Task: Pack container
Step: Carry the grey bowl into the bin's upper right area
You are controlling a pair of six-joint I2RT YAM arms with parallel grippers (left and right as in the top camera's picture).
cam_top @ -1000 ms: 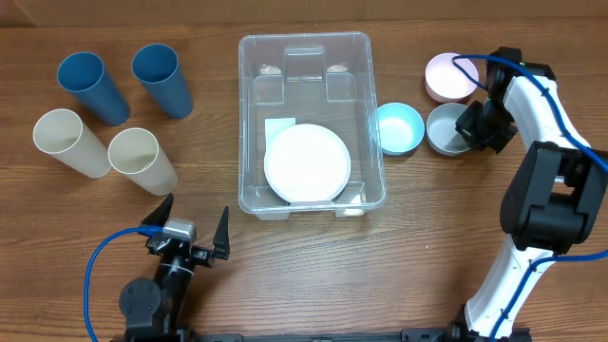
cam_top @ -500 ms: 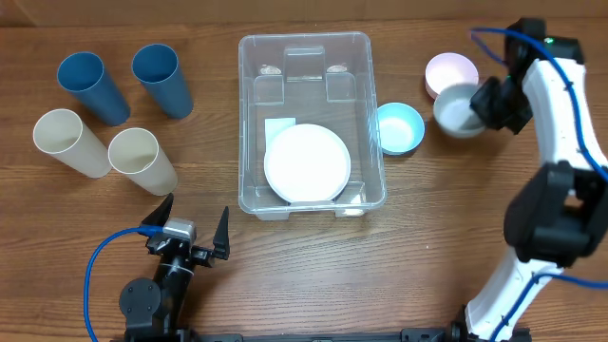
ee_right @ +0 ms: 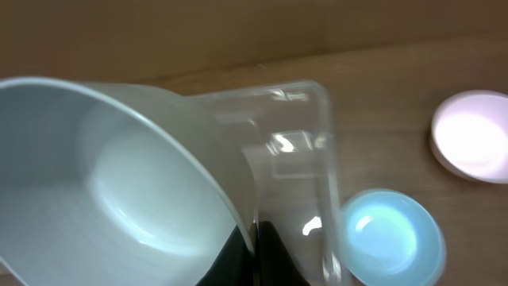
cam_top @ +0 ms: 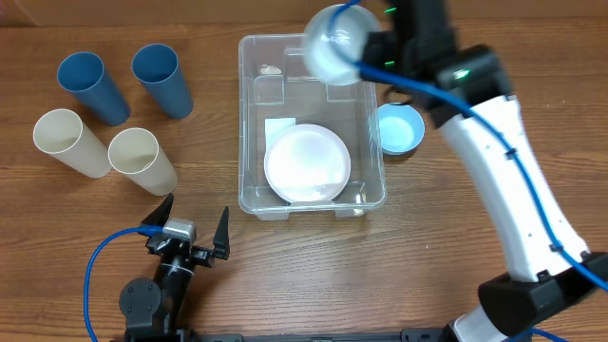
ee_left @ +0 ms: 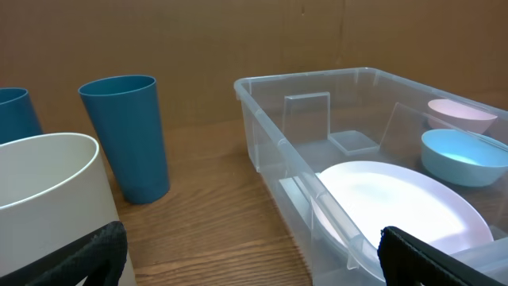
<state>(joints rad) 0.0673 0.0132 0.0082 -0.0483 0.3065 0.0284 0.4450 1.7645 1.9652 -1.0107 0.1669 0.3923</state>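
The container (cam_top: 253, 123) is a large clear plastic bin in the middle of the table, with a white plate (cam_top: 306, 163) lying inside it. It also shows in the left wrist view (ee_left: 262, 119) and the right wrist view (ee_right: 325, 151). My right gripper (cam_top: 369, 49) is shut on the rim of a grey bowl (cam_top: 332, 43) and holds it in the air above the container's far end; the bowl fills the left half of the right wrist view (ee_right: 111, 175). My left gripper (cam_top: 193, 231) is open and empty near the front edge, left of the container.
Two blue cups (cam_top: 90, 85) and two cream cups (cam_top: 141, 159) lie on the left. A light blue bowl (cam_top: 399, 127) sits just right of the container. A pink bowl (ee_right: 470, 135) lies further right in the right wrist view.
My right arm has lifted the grey bowl from the table right of the container and swung it left, up over the container's far end. The left arm has not moved.
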